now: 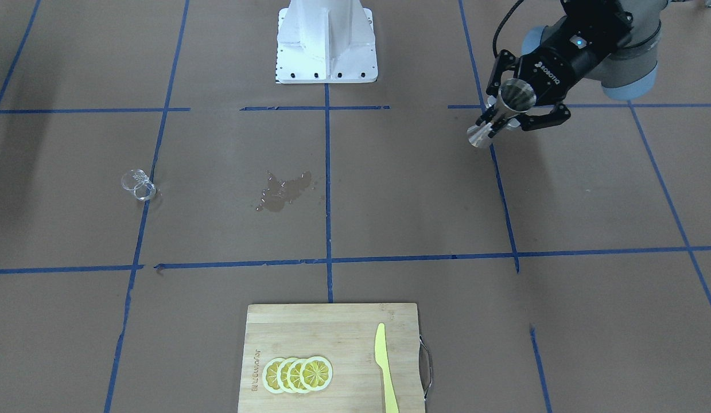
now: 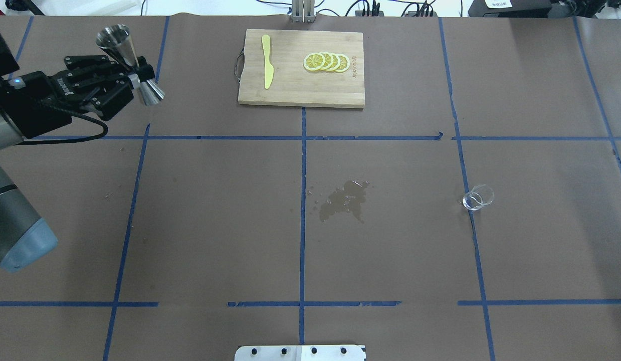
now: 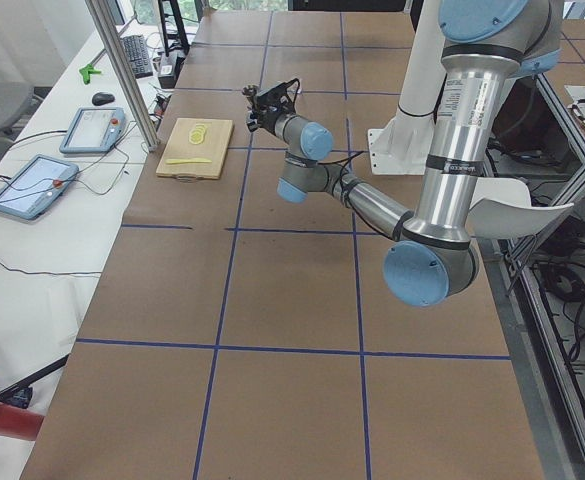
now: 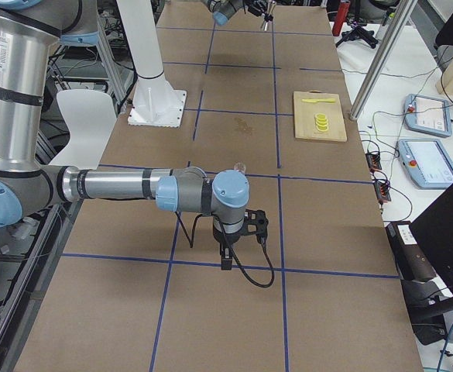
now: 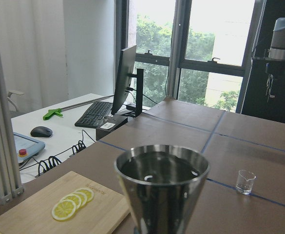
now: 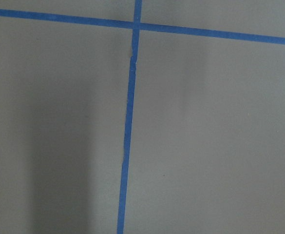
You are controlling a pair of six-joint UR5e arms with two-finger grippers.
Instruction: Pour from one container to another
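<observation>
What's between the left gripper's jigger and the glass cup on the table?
Between the jigger and glass cup: a wet spill patch, roughly midway, slightly off the line; otherwise only blue tape lines. Clearest in the overhead view.

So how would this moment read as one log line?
left end effector: shut on jigger | glass cup: standing, ungripped | wet patch: workspace centre | right end effector: open/shut state unclear, empty

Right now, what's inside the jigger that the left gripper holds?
The left wrist view looks down into the jigger: its upper cone shows dark, reflective walls and no solid object. Whether liquid sits there is unclear. The lower cone's inside is hidden.
</observation>
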